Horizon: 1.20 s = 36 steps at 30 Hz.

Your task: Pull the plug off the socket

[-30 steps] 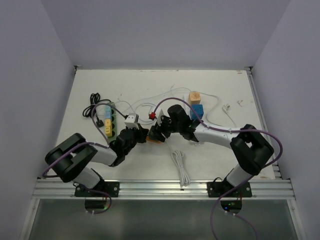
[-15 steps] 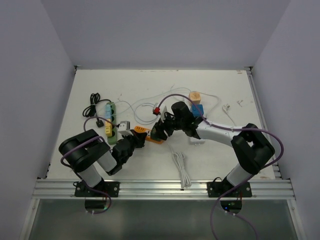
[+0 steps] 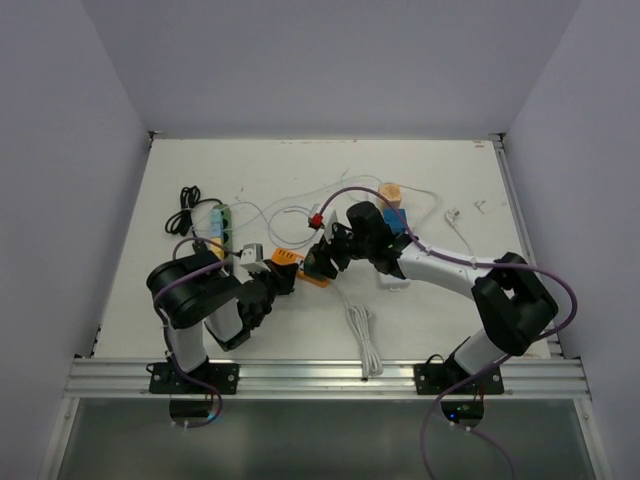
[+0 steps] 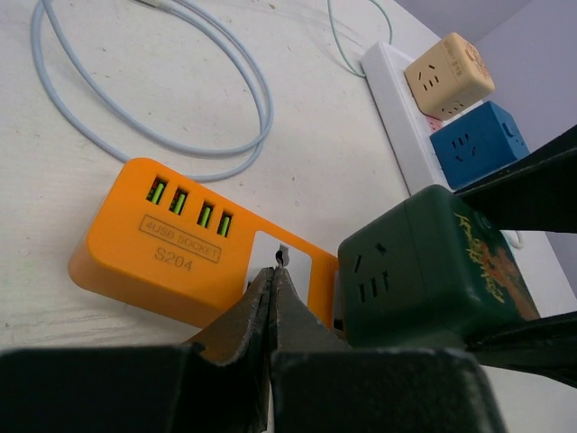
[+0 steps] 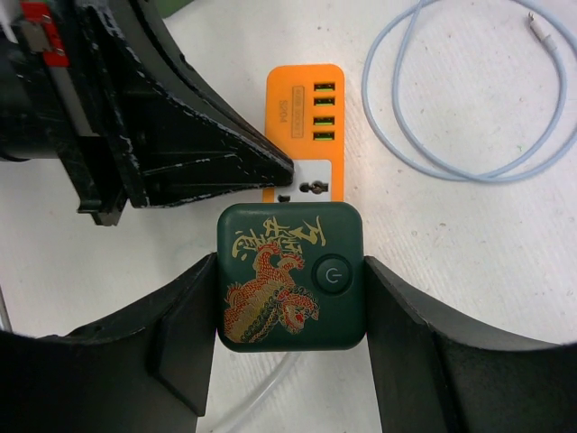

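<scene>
Now the right gripper (image 5: 290,271) clamps the dark green dragon-printed cube plug (image 5: 270,298).
Its jaws squeeze both sides of the plug, which sits on the end of the flat orange plastic socket strip (image 5: 304,108); the left gripper (image 4: 272,287), tips together, presses on that strip just beside it.

Bright, even overhead light, faint soft shadows; wrist views sharp, softening toward the bottom edge.
</scene>
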Tool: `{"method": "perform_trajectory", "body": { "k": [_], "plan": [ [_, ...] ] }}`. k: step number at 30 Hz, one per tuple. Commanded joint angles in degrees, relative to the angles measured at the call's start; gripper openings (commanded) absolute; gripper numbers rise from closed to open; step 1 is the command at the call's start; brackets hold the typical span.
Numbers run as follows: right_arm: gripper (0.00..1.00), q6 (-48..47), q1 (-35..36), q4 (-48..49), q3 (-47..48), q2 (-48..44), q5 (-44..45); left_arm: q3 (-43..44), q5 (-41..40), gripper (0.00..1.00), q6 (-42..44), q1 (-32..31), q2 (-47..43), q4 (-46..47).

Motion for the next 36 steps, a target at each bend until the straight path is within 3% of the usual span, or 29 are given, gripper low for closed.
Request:
{"method": "perform_trajectory", "body": {
  "k": [1, 9, 11, 14, 18, 23, 24, 29, 36],
  "plan": [
    [0.09, -2.0, 1.1, 8.4, -0.4, -5.2, -0.2, -1.7, -1.2, 0.00, 2.6, -0.2, 3.6, -10.4],
    [0.08, -0.3, 1.0, 4.9, 2.5, -9.4, 6.6, -0.7, -0.7, 0.00, 2.5, -0.2, 0.6, -14.3],
    [0.09, 0.7, 1.0, 5.1, 2.5, -10.5, 12.0, -0.5, 0.5, 0.00, 2.8, -0.2, -1.4, -14.7],
    [0.10, 4.8, -0.9, 5.0, 3.1, -9.9, 16.1, 1.6, 3.0, 0.11, 4.3, -0.2, -6.6, -18.4],
    [0.12, 18.0, -7.1, 6.0, 5.1, -6.9, 13.6, 9.5, 5.2, 0.32, 6.7, -0.2, -15.6, -37.7],
    [0.16, 26.6, -12.4, 7.7, 10.1, -1.2, 13.5, 23.4, 4.9, 0.50, 12.2, -0.1, -26.1, -55.0],
    [0.18, 28.4, -12.7, 7.7, 11.4, 1.6, 13.0, 25.5, 4.4, 0.57, 12.9, -0.1, -27.3, -60.7],
    [0.19, 34.3, -13.5, 7.9, 20.0, 11.4, 11.9, 37.5, 7.3, 0.67, 16.2, 2.2, -34.2, -74.4],
    [0.26, 40.8, -14.3, 4.0, 30.2, 24.3, 13.9, 44.5, 5.5, 0.77, 21.5, 5.6, -47.2, -96.8]
  ]
}}
